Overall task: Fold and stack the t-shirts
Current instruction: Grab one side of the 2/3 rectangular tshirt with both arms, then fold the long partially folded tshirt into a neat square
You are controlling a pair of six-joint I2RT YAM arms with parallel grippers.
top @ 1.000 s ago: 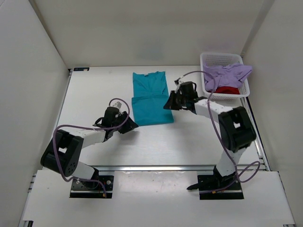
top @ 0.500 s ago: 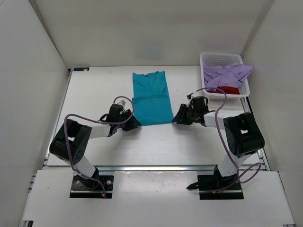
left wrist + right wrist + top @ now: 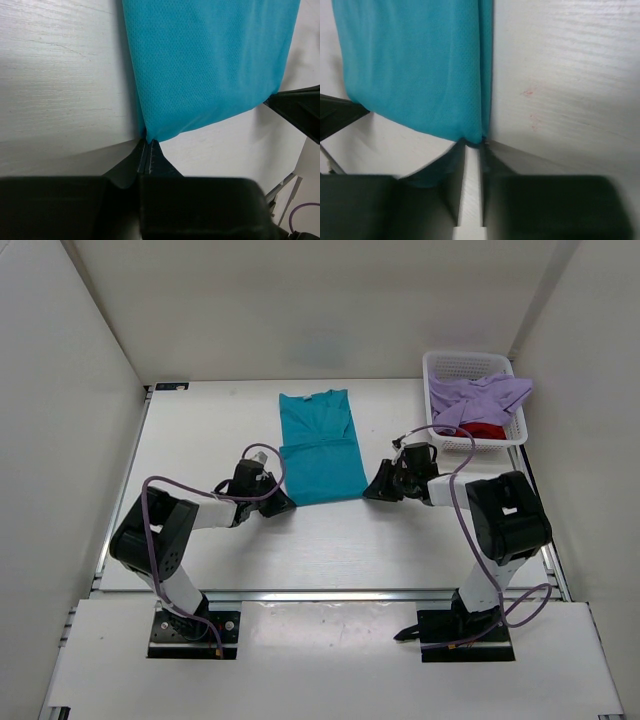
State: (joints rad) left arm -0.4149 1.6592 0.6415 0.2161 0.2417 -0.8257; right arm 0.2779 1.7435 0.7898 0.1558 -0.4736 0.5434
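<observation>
**A:** Where is the shirt being worked on, and how is it lying?

**B:** A teal t-shirt is spread flat on the white table, folded into a long narrow panel with its collar at the far end. Its near hem lies directly ahead of both sets of jaws. One near corner is met by the left gripper and the other by the right gripper.

**A:** What is being done by the jaws?

**B:** In the left wrist view, the jaws are seen pressed together with only a thin seam between them, and the cloth corner ends right at their tips, so it appears to be pinched. In the right wrist view, the fingers are drawn narrow, with a slim gap behind the tips, and the folded edge of the shirt runs into them. A hold on that corner is judged likely, though how much fabric is caught cannot be told.

**A:** Why are both corners taken at once?

**B:** With the hem held at both ends, it can probably be lifted evenly and carried toward the collar, so that the panel is halved without skewing.

**A:** Where are the other shirts?

**B:** Well beyond the right jaws, in a white lattice basket, a lavender t-shirt is draped over a red t-shirt. Neither has been folded yet.
</observation>
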